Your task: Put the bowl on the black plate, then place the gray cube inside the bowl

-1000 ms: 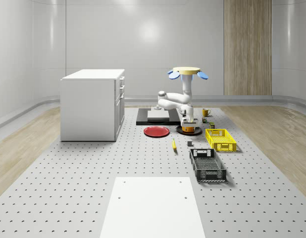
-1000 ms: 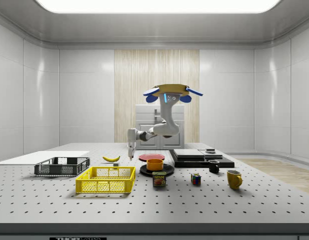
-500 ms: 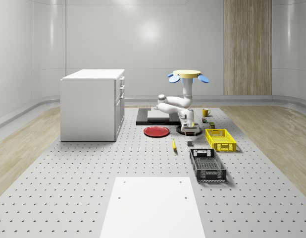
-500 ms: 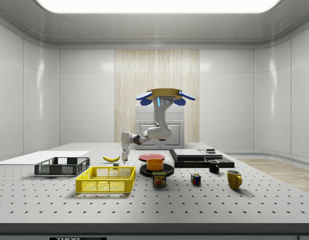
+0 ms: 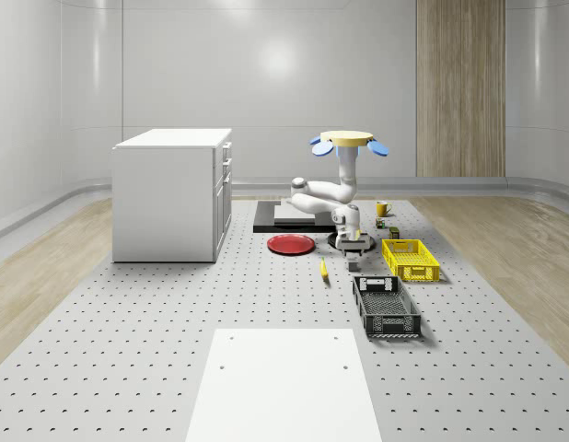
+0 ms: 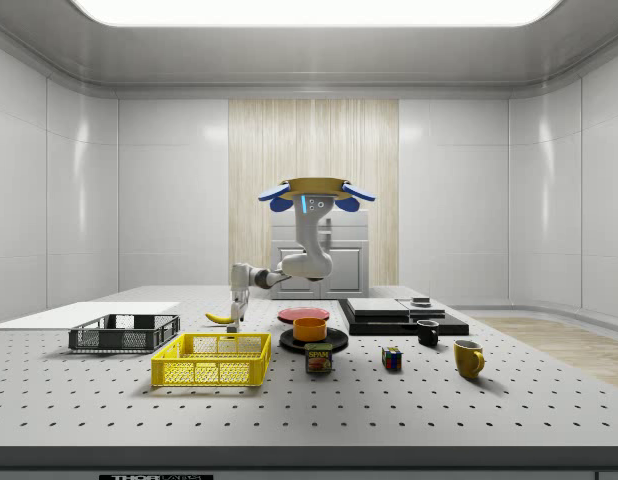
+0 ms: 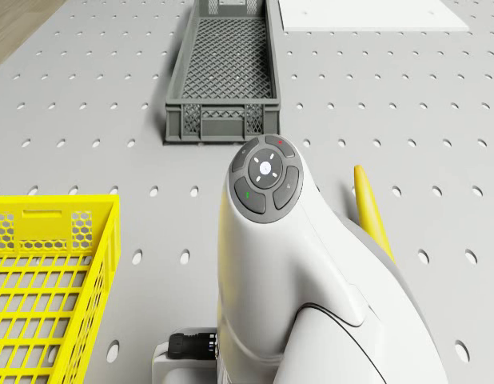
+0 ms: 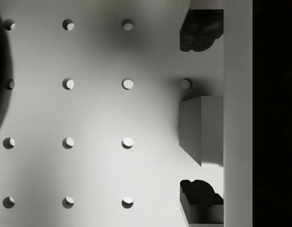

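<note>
Orange bowl (image 6: 310,328) sits on the black plate (image 6: 335,340); the drone (image 6: 311,190) has drifted off it, spread-fingered gripper (image 8: 201,113) straddling the gray cube (image 8: 201,128).

We saw the perforated table (image 5: 128,350) from high at one end in the whole-scene view, far off. The side view sat low at the table's long edge. Both took in the yellow crate (image 5: 411,259) (image 6: 212,359). The drone view looked steeply down; the wrist view looked straight down, close.
</note>
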### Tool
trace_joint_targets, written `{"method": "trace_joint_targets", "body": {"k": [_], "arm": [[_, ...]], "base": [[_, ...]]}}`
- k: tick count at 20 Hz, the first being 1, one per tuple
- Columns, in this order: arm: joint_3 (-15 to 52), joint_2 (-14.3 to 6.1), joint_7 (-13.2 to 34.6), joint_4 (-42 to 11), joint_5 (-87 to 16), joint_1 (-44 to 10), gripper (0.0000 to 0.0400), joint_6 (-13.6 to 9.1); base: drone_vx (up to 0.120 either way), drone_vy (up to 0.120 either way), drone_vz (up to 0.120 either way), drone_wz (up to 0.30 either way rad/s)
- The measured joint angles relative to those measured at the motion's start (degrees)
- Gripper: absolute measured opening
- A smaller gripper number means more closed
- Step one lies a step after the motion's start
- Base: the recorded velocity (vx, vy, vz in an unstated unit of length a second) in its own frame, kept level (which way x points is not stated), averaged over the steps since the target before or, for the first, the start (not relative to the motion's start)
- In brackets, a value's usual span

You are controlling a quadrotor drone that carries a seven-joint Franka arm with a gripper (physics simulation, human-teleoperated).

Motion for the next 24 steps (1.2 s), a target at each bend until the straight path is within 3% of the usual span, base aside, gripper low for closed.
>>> {"method": "trace_joint_targets", "body": {"k": [6,21,24], "arm": [[0.0,-0.04,0.01,0.0,0.02,-0.01,0.04,0.03],[-7.41,0.27,-0.56,2.21,-6.86,-0.83,0.04,2.89],[-8.07,0.42,-0.7,2.46,-7.51,-0.84,0.0321,3.06]], "base": [[0.113,-0.02,0.0,0.0],[0.0,0.0,0.0,0.0],[0.0,0.0,0.0,0.0]]}}
